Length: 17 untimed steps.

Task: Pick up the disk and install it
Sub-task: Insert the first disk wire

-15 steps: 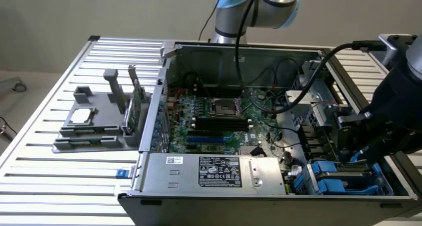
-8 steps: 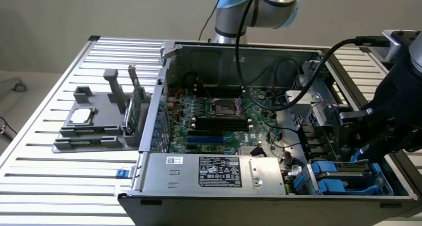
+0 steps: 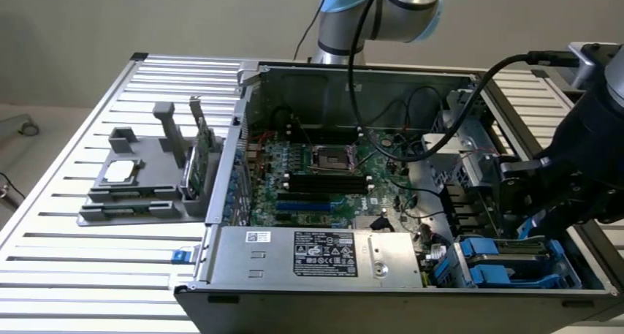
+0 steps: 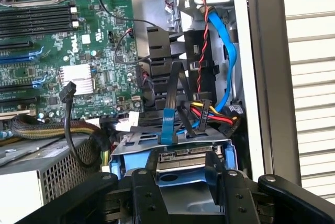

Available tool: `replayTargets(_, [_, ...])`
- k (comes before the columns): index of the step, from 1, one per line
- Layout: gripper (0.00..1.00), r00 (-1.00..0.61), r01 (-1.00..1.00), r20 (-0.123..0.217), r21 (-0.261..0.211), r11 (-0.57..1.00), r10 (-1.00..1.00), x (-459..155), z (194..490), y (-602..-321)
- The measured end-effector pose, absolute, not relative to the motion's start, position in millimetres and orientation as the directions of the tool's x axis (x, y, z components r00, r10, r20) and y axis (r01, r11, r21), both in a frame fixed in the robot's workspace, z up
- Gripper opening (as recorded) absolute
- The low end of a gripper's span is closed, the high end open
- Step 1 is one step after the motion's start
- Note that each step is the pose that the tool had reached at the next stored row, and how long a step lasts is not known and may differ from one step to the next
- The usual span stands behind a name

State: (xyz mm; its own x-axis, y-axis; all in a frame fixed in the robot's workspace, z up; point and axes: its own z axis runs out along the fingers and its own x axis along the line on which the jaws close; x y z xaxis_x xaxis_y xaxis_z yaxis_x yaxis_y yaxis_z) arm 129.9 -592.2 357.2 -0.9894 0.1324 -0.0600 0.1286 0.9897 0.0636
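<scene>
The disk [image 4: 183,174] is a silver-grey drive in a blue plastic carrier, with its connector edge facing the cables. It sits low in the drive bay [image 3: 560,275] at the corner of the open computer case, at the exterior view's lower right. My gripper [image 4: 184,192] hangs straight over it, and its black fingers [image 4: 144,190] are part open above the drive body. In the exterior view the gripper [image 3: 522,228] reaches down into the bay above the disk [image 3: 515,248]. The drive's label is hidden.
Red, yellow and black power leads [image 4: 209,115] and a blue data cable [image 4: 225,62] crowd the space just beyond the bay. The motherboard [image 3: 322,173] and power supply [image 3: 312,253] fill the case. A grey fixture [image 3: 127,195] with a small chip [image 3: 122,172] and a green card [image 3: 200,166] stands on the slatted table.
</scene>
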Motion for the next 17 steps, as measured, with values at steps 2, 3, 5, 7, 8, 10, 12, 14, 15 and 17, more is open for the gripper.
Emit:
replayTargets(2, [0.48,-0.989,0.134,-0.06,0.064,0.989,0.138,130.0,357.5,-591.7])
replayTargets(3, [0.48,-0.988,0.138,-0.06,0.063,0.988,0.141,130.1,358.7,-591.4])
replayTargets(5, [0.48,-0.987,0.146,-0.06,0.064,0.987,0.149,130.1,362.8,-591.0])
replayTargets(7, [0.48,-0.986,0.154,-0.06,0.063,0.986,0.158,130.2,368.3,-590.7])
replayTargets(8, [0.48,-0.985,0.159,-0.06,0.064,0.985,0.163,130.2,371.0,-590.6])
replayTargets(10, [0.48,-0.983,0.167,-0.06,0.064,0.984,0.171,130.1,376.0,-590.2])
replayTargets(12, [0.48,-0.982,0.174,-0.06,0.064,0.983,0.177,130.1,378.7,-589.7])
replayTargets(14, [0.48,-0.981,0.18,-0.06,0.064,0.982,0.183,130.1,379.4,-589.1])
replayTargets(15, [0.48,-0.981,0.182,-0.06,0.064,0.981,0.186,130.1,379.5,-588.8])
replayTargets(17, [0.48,-0.98,0.186,-0.06,0.064,0.98,0.19,130.2,379.7,-588.2])
